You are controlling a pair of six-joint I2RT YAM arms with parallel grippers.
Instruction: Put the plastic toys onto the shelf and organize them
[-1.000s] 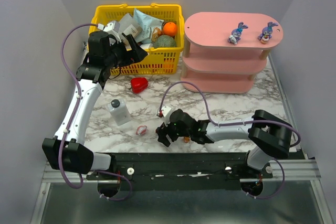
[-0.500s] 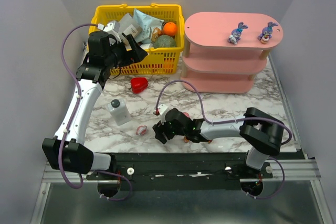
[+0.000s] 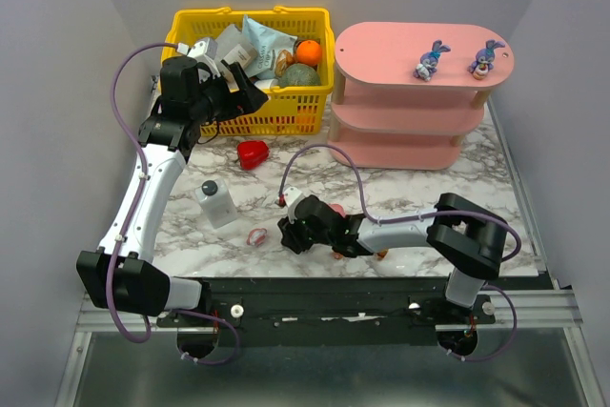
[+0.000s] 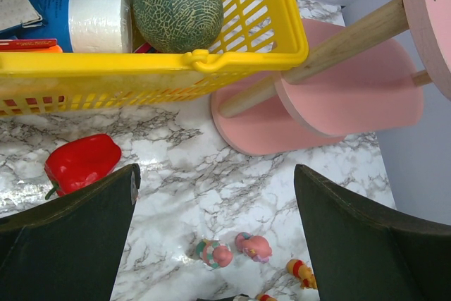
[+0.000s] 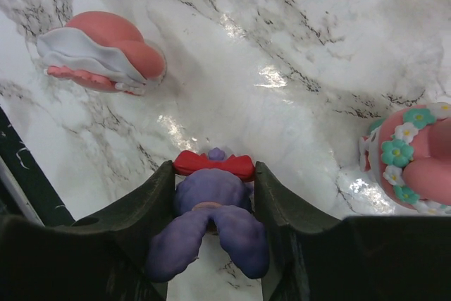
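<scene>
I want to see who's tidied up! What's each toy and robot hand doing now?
Right gripper: shut on purple bunny, down at the table.
Left gripper: open, empty.
Shelf-top bunnies: upright on top of the shelf.
Pink-white toy: lying on the table, not shelved.
White bottle: upright, cap on.

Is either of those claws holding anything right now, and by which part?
The right gripper pinches a purple bunny by its body's sides. The left gripper holds nothing.
</scene>
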